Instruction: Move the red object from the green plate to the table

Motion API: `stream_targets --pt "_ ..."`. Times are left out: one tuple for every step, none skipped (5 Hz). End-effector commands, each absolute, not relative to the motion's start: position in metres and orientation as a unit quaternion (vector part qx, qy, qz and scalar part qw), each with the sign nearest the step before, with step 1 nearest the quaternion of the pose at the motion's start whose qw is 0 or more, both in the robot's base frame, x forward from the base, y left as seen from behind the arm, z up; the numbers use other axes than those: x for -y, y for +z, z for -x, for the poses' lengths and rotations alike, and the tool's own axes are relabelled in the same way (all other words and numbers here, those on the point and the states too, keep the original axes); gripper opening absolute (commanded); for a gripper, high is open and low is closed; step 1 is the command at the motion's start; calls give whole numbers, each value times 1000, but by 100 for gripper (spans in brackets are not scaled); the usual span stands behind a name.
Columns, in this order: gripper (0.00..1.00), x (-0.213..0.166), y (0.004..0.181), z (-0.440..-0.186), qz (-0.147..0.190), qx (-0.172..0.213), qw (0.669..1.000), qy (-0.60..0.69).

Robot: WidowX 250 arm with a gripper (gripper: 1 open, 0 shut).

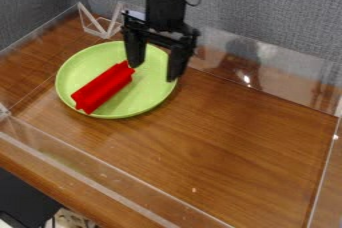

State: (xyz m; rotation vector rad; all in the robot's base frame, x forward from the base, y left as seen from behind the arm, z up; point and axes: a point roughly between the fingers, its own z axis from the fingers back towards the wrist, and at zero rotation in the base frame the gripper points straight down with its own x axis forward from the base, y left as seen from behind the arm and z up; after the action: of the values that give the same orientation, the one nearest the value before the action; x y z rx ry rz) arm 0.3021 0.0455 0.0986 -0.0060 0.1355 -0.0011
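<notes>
One shiny brown wooden counter [227, 142] holds one round green plate [158, 90]. One long red block [103, 86] lies on the plate. Behind it, one black gripper [155, 56] hangs, jaws wide open, holding nothing.

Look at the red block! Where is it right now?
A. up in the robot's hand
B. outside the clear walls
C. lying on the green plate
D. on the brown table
C: the red block lies flat on the green plate, while the robot's hand hangs open above the plate's right part with nothing in it.
</notes>
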Motion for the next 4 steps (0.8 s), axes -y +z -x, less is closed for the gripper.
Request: stream_targets --pt "100 -53 111 -319 -2 -36 999 -8" --pt "100 -54 103 -322 -1 -43 999 -10" --pt "100 -50 101 -329 -1 -39 999 -18" --pt "100 -45 99 -335 1 -39 999 -27"
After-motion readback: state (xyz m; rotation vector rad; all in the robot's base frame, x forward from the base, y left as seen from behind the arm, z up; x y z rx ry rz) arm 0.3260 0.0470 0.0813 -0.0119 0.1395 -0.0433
